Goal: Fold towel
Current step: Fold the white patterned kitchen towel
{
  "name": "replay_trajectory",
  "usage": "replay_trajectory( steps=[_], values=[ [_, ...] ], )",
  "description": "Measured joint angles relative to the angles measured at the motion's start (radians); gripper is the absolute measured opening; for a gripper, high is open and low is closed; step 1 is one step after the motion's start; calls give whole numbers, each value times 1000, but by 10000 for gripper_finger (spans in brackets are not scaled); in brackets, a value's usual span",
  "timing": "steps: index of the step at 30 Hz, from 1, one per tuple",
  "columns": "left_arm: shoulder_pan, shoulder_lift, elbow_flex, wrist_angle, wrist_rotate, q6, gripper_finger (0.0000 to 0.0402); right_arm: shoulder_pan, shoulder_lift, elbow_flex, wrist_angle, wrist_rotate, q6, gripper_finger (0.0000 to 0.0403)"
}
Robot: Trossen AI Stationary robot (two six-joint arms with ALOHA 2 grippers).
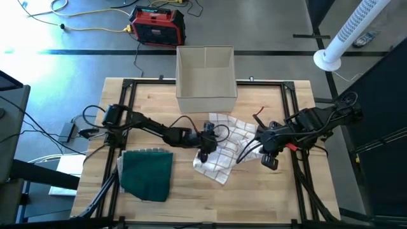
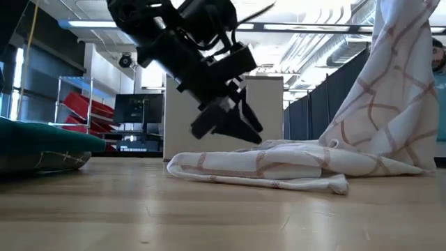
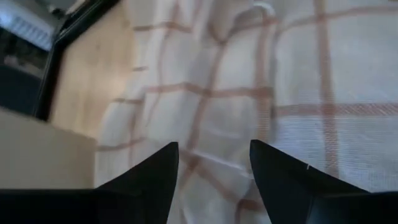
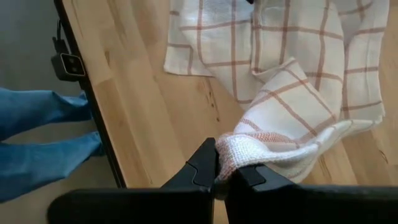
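Observation:
A white towel with red checks (image 1: 224, 147) lies crumpled on the wooden table's middle. Its right part is drawn up off the table (image 2: 390, 90) and rises out of the low view. My right gripper (image 1: 257, 135) is shut on that raised part (image 4: 225, 177). My left gripper (image 1: 205, 152) stands open just above the towel's left part (image 2: 244, 132). Its two fingers point down at the cloth (image 3: 214, 168), and I see no touch. My right gripper pinches a bunched, hemmed edge of the towel (image 4: 244, 148) between its two shut fingers. That part is lifted clear, and the cloth hangs down from it in folds. The towel's lower part (image 2: 265, 167) lies on the table.
A folded green towel (image 1: 147, 173) lies at the table's near left. An open white box (image 1: 205, 79) stands at the far edge. A person's legs in jeans (image 4: 43, 134) stand beside the table. Bare wood (image 1: 254, 197) shows in front of the towel.

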Motion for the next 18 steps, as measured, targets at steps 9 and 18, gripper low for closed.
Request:
replay_trajectory(
  steps=[9,18],
  values=[
    [-12,6,2,-28,-15,5,185,0,0,0,1,8,17,0],
    [23,42,2,-16,31,18,185,0,0,0,2,26,18,0]
  ],
)
